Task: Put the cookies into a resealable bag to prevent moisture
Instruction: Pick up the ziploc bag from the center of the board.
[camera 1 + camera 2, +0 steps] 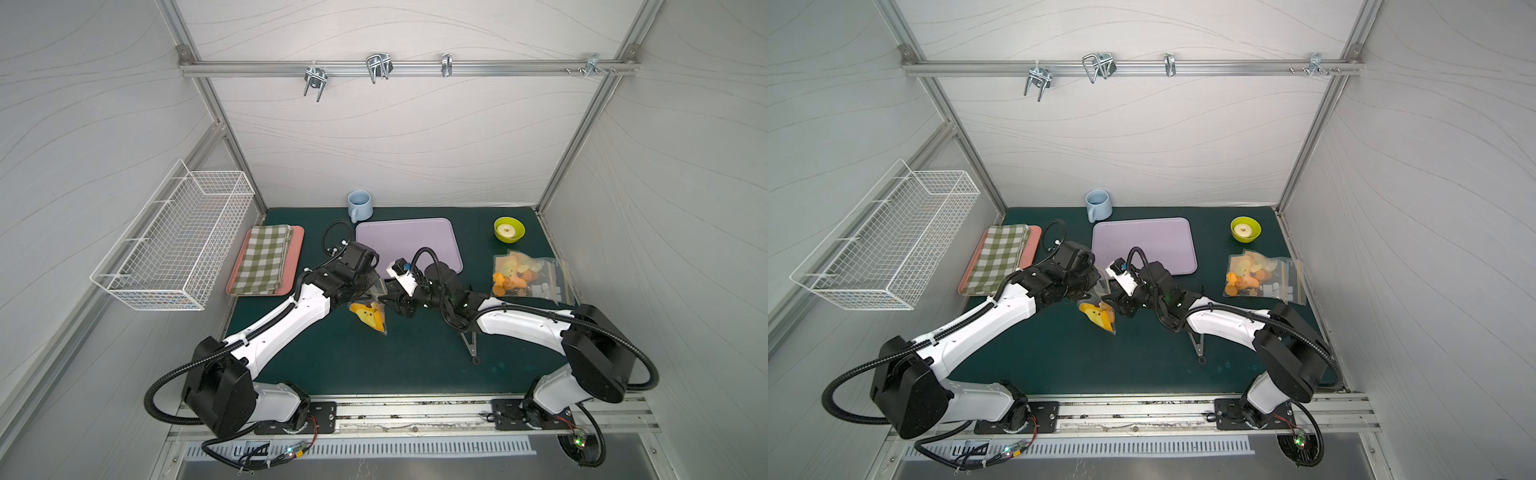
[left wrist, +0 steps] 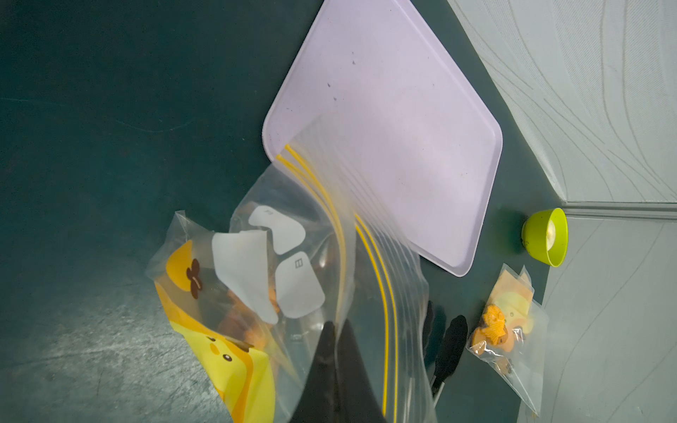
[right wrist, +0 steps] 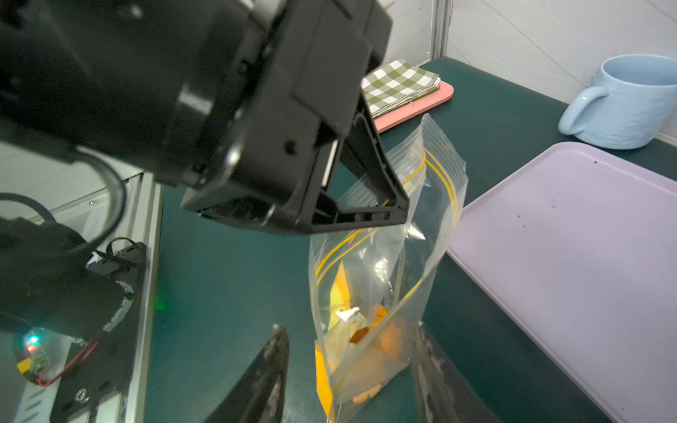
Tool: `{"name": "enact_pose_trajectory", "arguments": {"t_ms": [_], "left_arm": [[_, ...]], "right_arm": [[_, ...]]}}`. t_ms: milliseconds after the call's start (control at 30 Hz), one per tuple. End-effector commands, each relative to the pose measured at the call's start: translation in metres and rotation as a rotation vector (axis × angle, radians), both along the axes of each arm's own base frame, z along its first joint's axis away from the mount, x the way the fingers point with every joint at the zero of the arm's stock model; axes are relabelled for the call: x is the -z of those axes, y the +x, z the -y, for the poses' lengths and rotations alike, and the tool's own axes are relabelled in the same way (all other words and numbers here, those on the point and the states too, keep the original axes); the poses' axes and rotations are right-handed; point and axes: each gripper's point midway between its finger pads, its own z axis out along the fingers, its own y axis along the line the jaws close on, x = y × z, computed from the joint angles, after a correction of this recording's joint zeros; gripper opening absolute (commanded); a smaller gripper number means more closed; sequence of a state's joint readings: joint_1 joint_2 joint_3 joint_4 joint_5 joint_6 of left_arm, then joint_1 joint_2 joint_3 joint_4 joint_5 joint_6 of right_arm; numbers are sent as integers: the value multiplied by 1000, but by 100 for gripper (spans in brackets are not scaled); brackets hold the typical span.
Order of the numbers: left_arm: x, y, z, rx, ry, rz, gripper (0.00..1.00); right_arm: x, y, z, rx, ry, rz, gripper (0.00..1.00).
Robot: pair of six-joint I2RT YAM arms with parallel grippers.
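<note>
Left jaws: my left gripper [image 2: 337, 329] is pinched tight on the top edge of the resealable bag [image 3: 432, 205], just by its yellow zip lines. The bag hangs from that grip, and its bottom seems to reach the green mat [image 1: 332, 365].
Bag handling: thin, slick, floppy and light. I judge it folds or slips anywhere but the stiffer zip strip, so I should grip the rim, not the belly.
Cookies: some orange cookies [image 3: 390, 342] lie low in the held bag beside a yellow cartoon-print packet [image 2: 234, 366]. They are small and likely brittle, so no squeezing through the film.
Right jaws: my right gripper [image 3: 350, 340] stands partly apart, one finger on each side of the bag's lower half, gripping nothing I can see.
Far right: a cookie pile [image 1: 503, 282] sits with a heap of clear bags [image 1: 540, 278]; the cookies look to be inside.
Hidden: I cannot tell if the zip is open or pressed closed. White labels [image 2: 241, 271] and the print mask the cookie count, and my arms cover the rim from above.
</note>
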State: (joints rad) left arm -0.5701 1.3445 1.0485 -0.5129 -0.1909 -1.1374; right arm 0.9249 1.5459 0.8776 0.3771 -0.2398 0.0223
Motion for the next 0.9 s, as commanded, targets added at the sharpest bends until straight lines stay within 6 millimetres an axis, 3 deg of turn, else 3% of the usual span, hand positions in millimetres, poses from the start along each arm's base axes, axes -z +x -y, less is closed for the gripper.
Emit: {"name": "enact_pose_trajectory", "arguments": {"t_ms": [0,200,267,300,367,433,467,667,733,767,867], "left_arm": [[-20,13,4,-8,-27,53,0],[-20,13,2,-15,-36,54,0],[-24,13,1,-14,-51,73,14],[-27,14,-1,-10,-59,90,26],[-40,17,-7,3,-69,142,51],[-61,17,-15,41,-45,222,84],[-71,16,-21,51,-24,252,93],[-126,-3,-50,216,178,463,99],[-146,-15,-47,337,252,568,98],[-153,-20,-44,398,282,618,92],[-175,-43,-31,587,357,754,95]], "right_arm": [[-11,0,-11,-26,32,40,47],[-8,2,-13,-16,27,24,20],[-7,3,-12,-7,19,20,7],[-6,4,-11,3,13,16,0],[-9,5,-8,15,15,18,0],[-15,8,-1,50,6,24,0],[-19,8,1,52,1,29,0],[-42,-6,25,-2,-84,62,0],[-54,-17,34,-47,-124,105,0],[-62,-19,39,-60,-140,144,0],[-90,-19,57,-31,-154,199,0]]}}
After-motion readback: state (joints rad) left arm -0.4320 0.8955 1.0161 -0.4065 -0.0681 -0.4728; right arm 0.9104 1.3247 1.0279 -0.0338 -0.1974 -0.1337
